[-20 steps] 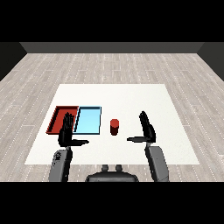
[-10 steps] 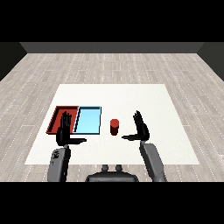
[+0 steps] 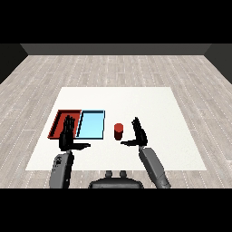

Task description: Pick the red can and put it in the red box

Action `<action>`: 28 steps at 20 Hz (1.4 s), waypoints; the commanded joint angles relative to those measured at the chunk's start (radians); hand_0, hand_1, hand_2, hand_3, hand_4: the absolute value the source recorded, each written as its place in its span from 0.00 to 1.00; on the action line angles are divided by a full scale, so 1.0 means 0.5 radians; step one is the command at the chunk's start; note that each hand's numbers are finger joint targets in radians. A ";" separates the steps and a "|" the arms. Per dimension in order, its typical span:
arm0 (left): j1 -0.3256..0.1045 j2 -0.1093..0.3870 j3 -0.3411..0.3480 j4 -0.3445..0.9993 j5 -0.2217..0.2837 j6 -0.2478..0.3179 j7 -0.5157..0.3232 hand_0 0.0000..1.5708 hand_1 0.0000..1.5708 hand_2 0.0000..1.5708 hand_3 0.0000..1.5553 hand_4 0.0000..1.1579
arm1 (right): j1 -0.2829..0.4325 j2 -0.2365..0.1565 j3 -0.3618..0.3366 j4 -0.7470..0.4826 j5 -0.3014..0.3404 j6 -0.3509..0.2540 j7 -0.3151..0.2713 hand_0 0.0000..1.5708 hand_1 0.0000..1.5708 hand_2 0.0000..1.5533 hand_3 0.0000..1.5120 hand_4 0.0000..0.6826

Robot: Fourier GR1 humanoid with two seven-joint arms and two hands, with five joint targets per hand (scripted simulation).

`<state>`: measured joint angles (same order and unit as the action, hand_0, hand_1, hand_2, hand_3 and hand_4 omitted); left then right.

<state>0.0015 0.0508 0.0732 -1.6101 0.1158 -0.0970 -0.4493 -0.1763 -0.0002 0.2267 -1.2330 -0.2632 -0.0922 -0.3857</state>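
Observation:
The red can (image 3: 118, 131) stands upright on the white table, just right of the light blue tray (image 3: 91, 123). The red tray (image 3: 60, 118) lies left of the blue one. My right hand (image 3: 139, 134) is open, fingers straight and thumb pointing left, a short gap to the right of the can and not touching it. My left hand (image 3: 68, 136) is open too, held over the near edge of the red tray with its thumb stretched toward the right.
The white table (image 3: 158, 108) extends far to the right and behind the trays. Grey wood flooring (image 3: 118, 68) surrounds it.
My right hand has moved left, from well right of the can to close beside it. The left hand has barely moved. The can and trays are unmoved.

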 commanded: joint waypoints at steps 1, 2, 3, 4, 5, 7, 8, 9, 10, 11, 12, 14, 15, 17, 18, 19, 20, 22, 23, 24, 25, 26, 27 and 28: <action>-0.054 -0.040 -0.038 0.054 -0.046 0.051 0.007 0.00 0.00 0.00 0.00 0.00 | 0.148 0.000 0.180 -0.130 -0.056 -0.083 -0.025 0.00 0.00 0.00 0.00 0.00; 0.000 -0.063 -0.068 0.016 -0.075 0.057 -0.046 0.00 0.00 0.00 0.00 0.00 | -0.152 0.000 0.243 0.251 -0.254 -0.171 -0.170 0.00 0.00 0.00 0.00 0.00; -0.076 0.000 0.032 0.170 0.012 -0.023 -0.112 0.00 0.00 0.00 0.00 0.00 | -0.119 0.000 0.007 0.232 -0.130 0.053 -0.120 0.00 0.00 0.00 0.00 0.00; 0.059 -0.097 -0.125 -0.067 -0.074 0.082 -0.016 0.00 0.00 0.00 0.00 0.00 | -0.050 -0.001 -0.070 0.176 -0.117 0.117 -0.133 0.00 0.00 0.00 0.00 0.00; -0.025 -0.056 -0.052 0.078 -0.037 0.039 -0.057 0.00 0.00 0.00 0.00 0.00 | -0.048 0.000 0.037 0.031 -0.127 -0.014 0.025 0.00 0.00 0.00 0.00 0.00; -0.082 0.009 0.027 0.046 0.011 0.025 0.019 0.00 0.00 0.00 0.00 0.00 | -0.251 0.000 -0.041 0.373 -0.211 0.064 -0.105 0.00 0.00 0.00 0.00 0.00; 0.104 -0.080 -0.095 -0.021 -0.055 0.034 -0.073 0.00 0.00 0.00 0.00 0.00 | -0.231 0.000 0.170 0.321 -0.296 -0.148 -0.145 0.00 0.00 0.00 0.00 0.00; -0.053 0.007 0.009 -0.059 0.031 0.011 0.046 0.00 0.00 0.00 0.00 0.00 | -0.170 0.000 0.276 0.270 -0.310 -0.188 -0.198 0.00 0.00 0.00 0.00 0.00; 0.031 0.040 0.032 -0.065 0.079 -0.057 0.058 0.00 0.00 0.00 0.00 0.00 | -0.157 0.000 0.285 0.277 -0.357 -0.194 -0.219 0.00 0.00 0.00 0.00 0.00; 0.110 -0.091 -0.103 -0.067 -0.068 0.064 -0.037 0.00 0.00 0.00 0.00 0.00 | -0.209 0.000 0.238 0.315 -0.365 -0.114 -0.202 0.00 0.00 0.00 0.00 0.00; -0.084 -0.019 -0.009 -0.002 0.009 0.045 0.072 0.00 0.00 0.00 0.00 0.00 | -0.374 0.000 0.104 0.533 -0.382 -0.023 -0.230 0.00 0.00 0.00 0.00 0.00; 0.020 -0.094 -0.077 0.068 -0.052 0.044 -0.130 0.00 0.00 0.00 0.00 0.00 | -0.224 0.000 0.259 0.290 -0.346 -0.144 -0.132 0.00 0.00 0.00 0.00 0.00; 0.011 -0.011 -0.015 -0.043 0.055 -0.030 0.029 0.00 0.00 0.00 0.00 0.00 | -0.356 0.000 0.359 0.407 -0.470 -0.264 -0.236 0.00 0.00 0.00 0.00 0.00; 0.052 -0.001 -0.031 -0.148 0.056 -0.033 0.094 0.00 0.00 0.00 0.00 0.00 | -0.383 0.000 0.302 0.681 -0.491 -0.111 -0.392 0.00 0.00 0.00 0.00 0.00; 0.042 -0.097 -0.140 -0.003 -0.088 0.080 -0.090 0.00 0.00 0.00 0.00 0.00 | -0.402 0.000 0.214 0.499 -0.446 -0.087 -0.176 0.00 0.00 0.00 0.00 0.00; -0.015 -0.019 -0.025 0.010 0.051 -0.032 0.004 0.00 0.00 0.00 0.00 0.00 | -0.595 0.000 0.344 0.718 -0.592 -0.212 -0.267 0.00 0.00 0.00 0.00 0.00; 0.215 -0.012 -0.041 -0.209 0.059 -0.060 -0.037 0.00 0.00 0.00 0.00 0.00 | -0.544 0.000 0.471 0.587 -0.604 -0.385 -0.224 0.00 0.00 0.00 0.00 0.00; -0.046 -0.022 -0.024 0.107 -0.007 -0.017 -0.091 0.00 0.00 0.00 0.00 0.00 | -0.448 0.000 0.289 0.626 -0.497 -0.184 -0.256 0.00 0.00 0.00 0.00 0.00; 0.025 -0.001 -0.020 -0.118 0.057 -0.020 0.081 0.00 0.00 0.00 0.00 0.00 | -0.463 0.000 0.261 0.640 -0.483 -0.136 -0.212 0.00 0.00 0.00 0.00 0.00; -0.057 -0.044 -0.032 -0.043 0.011 0.055 0.053 0.00 0.00 0.00 0.00 0.00 | -0.456 0.000 0.358 0.652 -0.584 -0.252 -0.289 0.00 0.00 0.00 0.00 0.00; -0.072 -0.052 -0.046 -0.065 -0.013 0.082 0.072 0.00 0.00 0.00 0.00 0.00 | -0.564 0.000 0.488 0.806 -0.717 -0.303 -0.417 0.00 0.00 0.00 0.00 0.00; -0.013 0.000 -0.023 -0.078 0.039 -0.013 0.064 0.00 0.00 0.00 0.00 0.00 | -0.542 0.000 0.406 0.932 -0.678 -0.172 -0.493 0.00 0.00 0.00 0.00 0.00; 0.161 0.063 0.043 -0.015 0.081 -0.147 -0.147 0.00 0.00 0.00 0.00 0.00 | -0.348 -0.016 0.351 0.535 -0.513 -0.235 -0.212 0.00 0.00 0.00 0.00 0.00; -0.001 -0.009 0.005 -0.033 0.027 0.006 -0.009 0.00 0.00 0.00 0.00 0.00 | -0.496 0.000 0.401 0.785 -0.617 -0.251 -0.357 0.00 0.00 0.00 0.00 0.00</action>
<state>0.0135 0.0485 0.0676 -1.6299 0.1312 -0.1068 -0.4572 -0.4069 -0.0015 0.4141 -0.8852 -0.5544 -0.2054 -0.5462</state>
